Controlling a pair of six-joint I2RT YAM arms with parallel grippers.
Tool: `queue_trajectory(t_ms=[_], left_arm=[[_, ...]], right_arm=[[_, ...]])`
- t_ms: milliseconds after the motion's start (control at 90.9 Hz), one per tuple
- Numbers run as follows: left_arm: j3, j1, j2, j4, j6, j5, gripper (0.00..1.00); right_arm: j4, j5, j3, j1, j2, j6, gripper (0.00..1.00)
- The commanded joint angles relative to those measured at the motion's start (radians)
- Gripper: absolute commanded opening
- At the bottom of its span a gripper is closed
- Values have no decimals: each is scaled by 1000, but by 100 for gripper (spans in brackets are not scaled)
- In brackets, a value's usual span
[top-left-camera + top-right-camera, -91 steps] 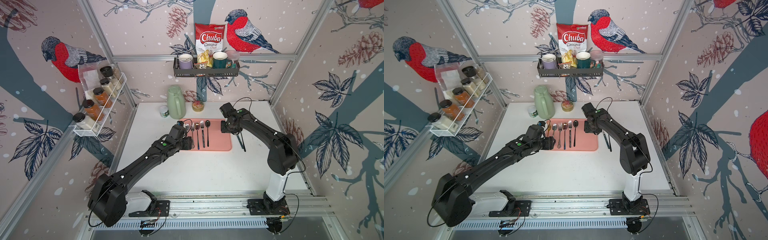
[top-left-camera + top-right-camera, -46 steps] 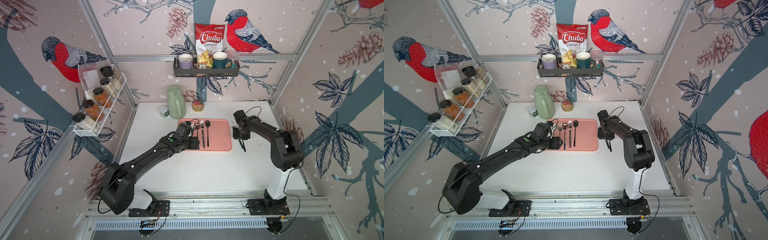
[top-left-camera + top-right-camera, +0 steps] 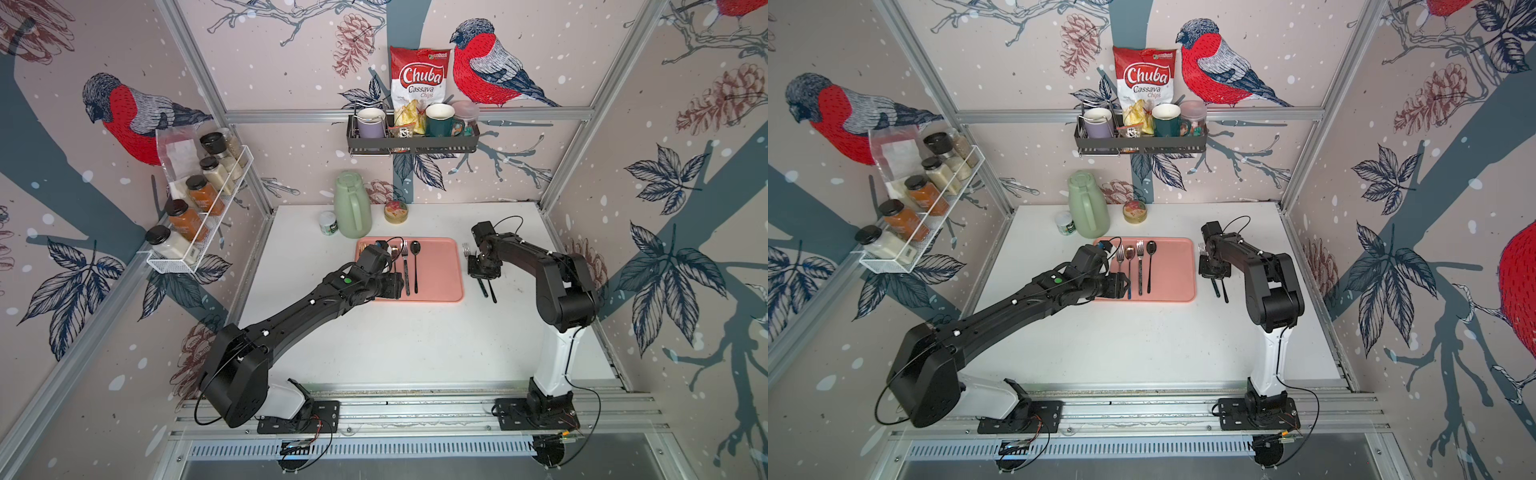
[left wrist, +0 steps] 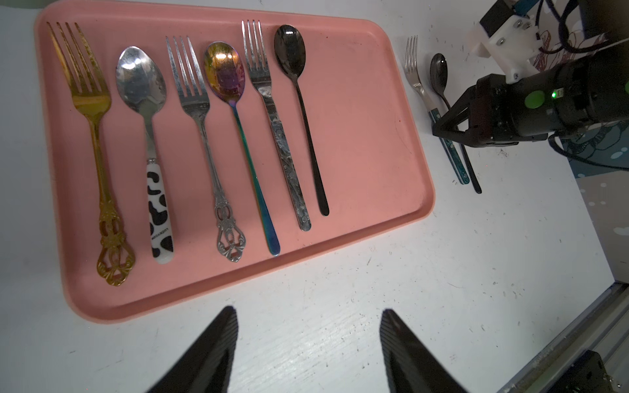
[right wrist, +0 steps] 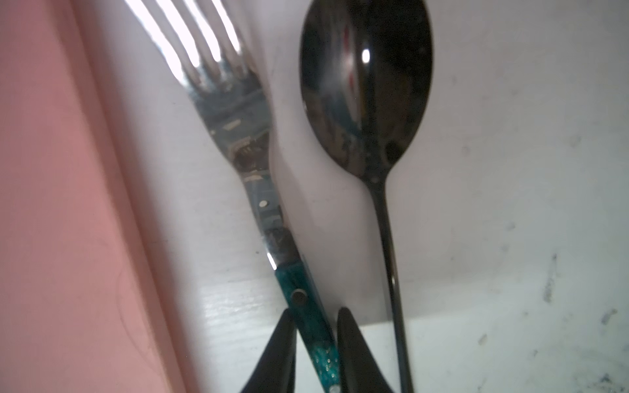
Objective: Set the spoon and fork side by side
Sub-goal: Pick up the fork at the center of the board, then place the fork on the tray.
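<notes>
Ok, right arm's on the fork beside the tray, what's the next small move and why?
Probably a short straight lift. The right gripper has its fingers pinched on the teal-handled fork, which lies flat on the table between the pink tray and the black spoon, close alongside; sliding it sideways could knock the spoon.

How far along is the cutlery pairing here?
Done: three fork-and-spoon pairs lie side by side on the pink tray. In hand: the right hand grips the teal-handled fork on the table, beside the black spoon. Remaining: probably moving that fork, then the black spoon, onto the tray; the left hand hangs open, empty.
</notes>
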Motion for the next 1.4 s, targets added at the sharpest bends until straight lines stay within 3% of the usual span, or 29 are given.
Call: queue_trajectory(t_ms=[0,253,495,660,1012,1387], left_arm=[[8,-4,5,1,0,-8,67],[9,-6,4,-4,0,-11,67],[7,-6,-13,-14,-2,-19,67],[-1,-6,-35,-16,-11,-22,68],[-3,-8,-75,-45,-1,-43,68],[3,-6,-73,-54,10,-51,68]], right_arm=[[-44,-25,-2,5,12,-3,12],[-141,31,63,45,-67,35,7],[-268,58,251,177,-89,104,10],[-288,41,365,267,-22,170,12],[-318,30,560,345,171,243,8],[-319,32,588,368,274,269,7]])
